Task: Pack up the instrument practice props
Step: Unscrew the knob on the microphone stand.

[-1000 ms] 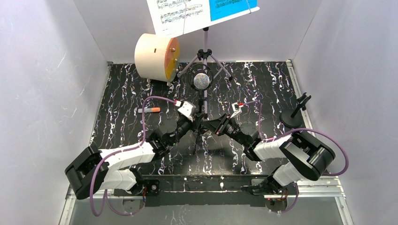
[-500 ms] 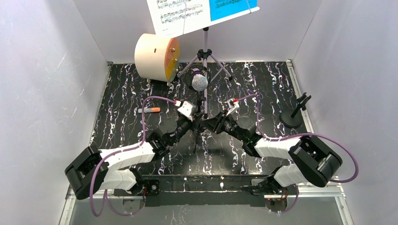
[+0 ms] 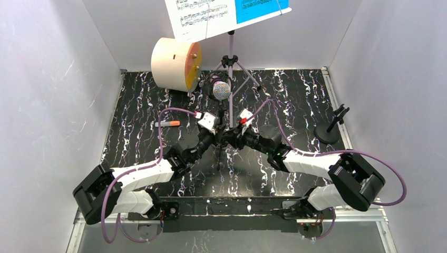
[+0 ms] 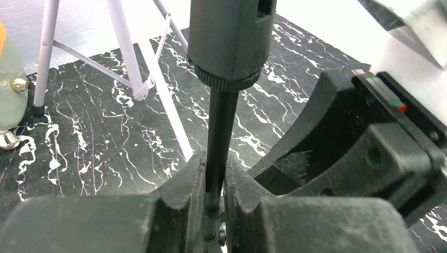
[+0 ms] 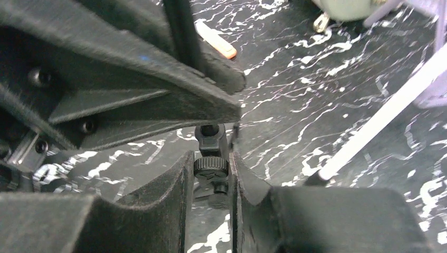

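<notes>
The glittery silver-headed microphone [image 3: 222, 90] stands on a thin black tripod [image 3: 220, 153] in mid-table. My left gripper [image 3: 216, 138] is shut on the tripod's pole [image 4: 221, 121], just under the dark holder [image 4: 229, 37]. From the right, my right gripper [image 3: 227, 138] meets it lower down. Its fingers [image 5: 168, 184] are closed on the tripod's knurled knob [image 5: 211, 167]. The lilac music rack [image 3: 231, 50] holds white and blue pages [image 3: 226, 11] at the back.
A cream drum with an orange face [image 3: 176, 63] sits back left, beside the rack's legs [image 4: 126, 47]. An orange marker [image 3: 169, 124] lies left of my left gripper. A second black mic stand [image 3: 331, 129] is at the right edge. White walls enclose the table.
My right arm has turned its wrist at the tripod, keeping its fingers around the knob. The microphone head has shifted slightly left and back. My left gripper keeps its hold.
</notes>
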Robot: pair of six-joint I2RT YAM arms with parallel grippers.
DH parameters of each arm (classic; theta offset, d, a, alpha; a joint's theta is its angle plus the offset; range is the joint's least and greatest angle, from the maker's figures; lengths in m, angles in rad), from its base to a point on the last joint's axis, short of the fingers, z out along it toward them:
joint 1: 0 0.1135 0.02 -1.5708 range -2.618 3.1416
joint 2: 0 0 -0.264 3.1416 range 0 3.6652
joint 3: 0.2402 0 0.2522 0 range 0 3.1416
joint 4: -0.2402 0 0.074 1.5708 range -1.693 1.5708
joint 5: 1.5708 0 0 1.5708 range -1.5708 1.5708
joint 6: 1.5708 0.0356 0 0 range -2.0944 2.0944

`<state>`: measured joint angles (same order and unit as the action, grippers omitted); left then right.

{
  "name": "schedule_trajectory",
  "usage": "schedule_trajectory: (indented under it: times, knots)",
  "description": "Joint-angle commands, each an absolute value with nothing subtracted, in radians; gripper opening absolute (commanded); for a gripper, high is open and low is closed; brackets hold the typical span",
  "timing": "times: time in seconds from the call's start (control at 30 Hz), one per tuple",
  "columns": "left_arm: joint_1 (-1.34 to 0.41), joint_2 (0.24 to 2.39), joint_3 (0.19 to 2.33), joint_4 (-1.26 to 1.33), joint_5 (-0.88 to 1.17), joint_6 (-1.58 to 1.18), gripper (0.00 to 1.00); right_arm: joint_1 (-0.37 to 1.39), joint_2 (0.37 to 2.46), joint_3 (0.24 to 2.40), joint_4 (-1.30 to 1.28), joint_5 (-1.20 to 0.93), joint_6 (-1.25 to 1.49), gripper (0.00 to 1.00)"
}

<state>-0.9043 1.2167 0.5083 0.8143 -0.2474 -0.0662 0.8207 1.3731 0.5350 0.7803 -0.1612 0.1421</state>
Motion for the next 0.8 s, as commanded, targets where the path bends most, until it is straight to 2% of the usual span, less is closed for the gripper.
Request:
schedule_trajectory:
  times: [0.0,0.13,0.27,0.53,0.6,0.7,0.77]
  knots:
    - [-0.931,1.243,0.482,0.643,-0.177,-0.139,0.00,0.836,1.409,0.520,0.682,-0.056,-0.348,0.01]
    - [-0.931,1.234,0.474,0.645,-0.203,-0.154,0.00,0.872,1.429,0.520,0.646,-0.044,-0.632,0.01]
    - [-0.932,1.229,0.471,0.643,-0.235,-0.164,0.00,0.922,1.454,0.518,0.633,0.052,-0.884,0.01]
    - [-0.931,1.230,0.473,0.628,-0.276,-0.179,0.00,0.981,1.466,0.466,0.757,0.232,-1.249,0.01]
    - [-0.931,1.232,0.474,0.625,-0.287,-0.180,0.00,0.993,1.464,0.467,0.772,0.260,-1.270,0.01]
    - [-0.931,1.233,0.476,0.619,-0.299,-0.179,0.00,0.992,1.429,0.513,0.685,0.232,-1.081,0.01]
    - [-0.931,1.233,0.475,0.617,-0.305,-0.177,0.00,0.991,1.408,0.543,0.631,0.195,-0.935,0.16]
